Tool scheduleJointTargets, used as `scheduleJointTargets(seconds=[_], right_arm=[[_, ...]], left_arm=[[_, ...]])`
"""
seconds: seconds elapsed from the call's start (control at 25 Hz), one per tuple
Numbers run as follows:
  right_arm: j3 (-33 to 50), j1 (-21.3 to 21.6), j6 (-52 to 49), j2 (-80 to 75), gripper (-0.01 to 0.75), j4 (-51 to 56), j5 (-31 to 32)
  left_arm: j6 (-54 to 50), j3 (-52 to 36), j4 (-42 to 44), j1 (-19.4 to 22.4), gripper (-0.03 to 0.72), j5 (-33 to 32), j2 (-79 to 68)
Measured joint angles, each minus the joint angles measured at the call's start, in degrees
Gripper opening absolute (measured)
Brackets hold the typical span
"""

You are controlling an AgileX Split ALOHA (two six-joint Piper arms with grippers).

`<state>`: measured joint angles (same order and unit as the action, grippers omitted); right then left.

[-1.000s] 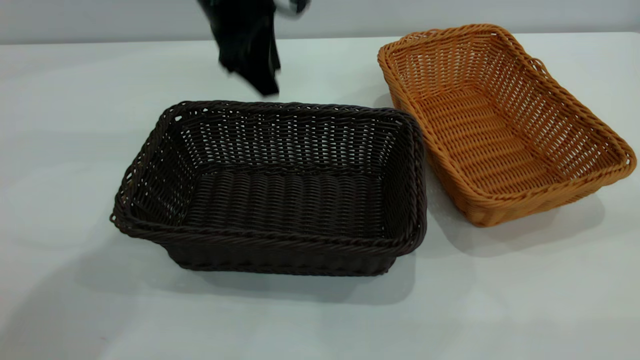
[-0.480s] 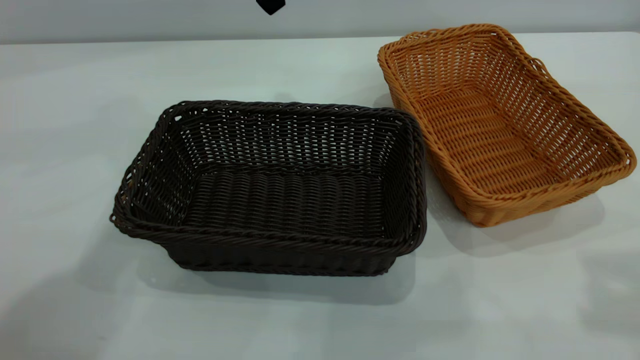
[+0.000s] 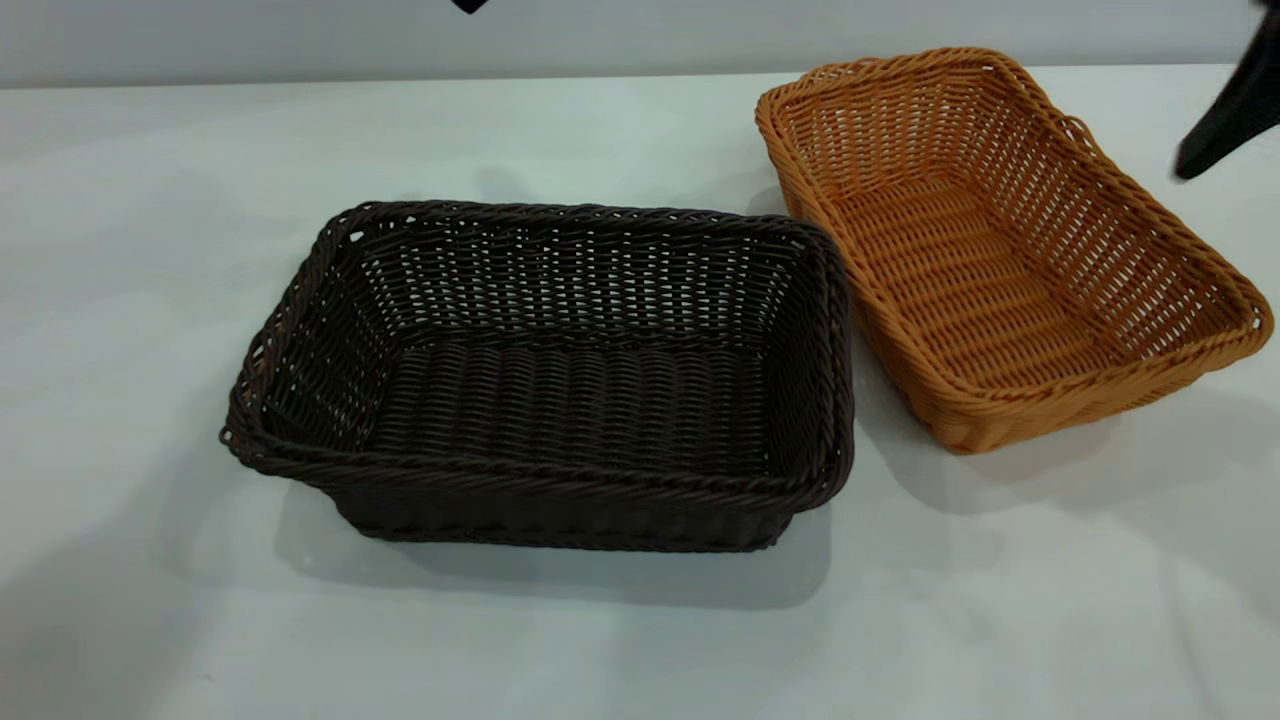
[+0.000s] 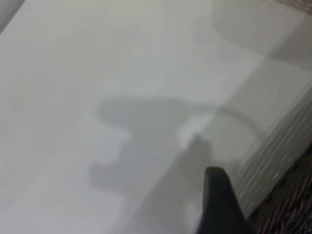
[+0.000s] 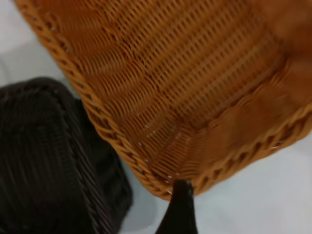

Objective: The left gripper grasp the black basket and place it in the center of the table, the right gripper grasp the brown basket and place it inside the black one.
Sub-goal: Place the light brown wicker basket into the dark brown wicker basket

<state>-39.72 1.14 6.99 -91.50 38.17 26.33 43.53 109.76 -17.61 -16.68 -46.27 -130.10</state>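
Note:
The black basket (image 3: pixel 540 380) stands upright in the middle of the white table (image 3: pixel 150 250). The brown basket (image 3: pixel 1000 250) stands upright right of it, almost touching its right rim, with its small loop (image 3: pixel 1078 128) on the far side. Only a dark tip of my left gripper (image 3: pixel 468 4) shows at the top edge, high behind the black basket. It holds nothing in the left wrist view (image 4: pixel 219 204), where a corner of the black basket (image 4: pixel 295 207) shows. My right gripper (image 3: pixel 1225 110) hangs at the right edge, above and beside the brown basket. Its tip (image 5: pixel 179 204) lies over the brown basket's rim (image 5: pixel 146 175).
A grey wall (image 3: pixel 700 30) runs along the table's far edge. Bare tabletop lies left of the black basket and in front of both baskets (image 3: pixel 1000 600).
My left gripper has risen from just behind the black basket almost out of the top of the view. My right gripper has come in at the right edge. Neither basket has moved.

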Motion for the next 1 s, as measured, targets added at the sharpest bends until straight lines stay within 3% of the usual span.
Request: scheduleJointTargets(seconds=[0.68,0.84,1.0], right_arm=[[-0.70,0.00,-0.05,-19.33,0.584,20.62,-6.63],[-2.69,0.00,-0.05,-23.57,0.529,22.15,-7.02],[-4.93,0.00,0.06,-25.53,0.415,22.48,-7.19]], left_arm=[[0.00,0.00,0.00,0.19,0.393,0.49,0.00],[0.00,0.00,0.00,0.19,0.393,0.49,0.00],[0.00,0.00,0.00,0.19,0.393,0.49,0.00]])
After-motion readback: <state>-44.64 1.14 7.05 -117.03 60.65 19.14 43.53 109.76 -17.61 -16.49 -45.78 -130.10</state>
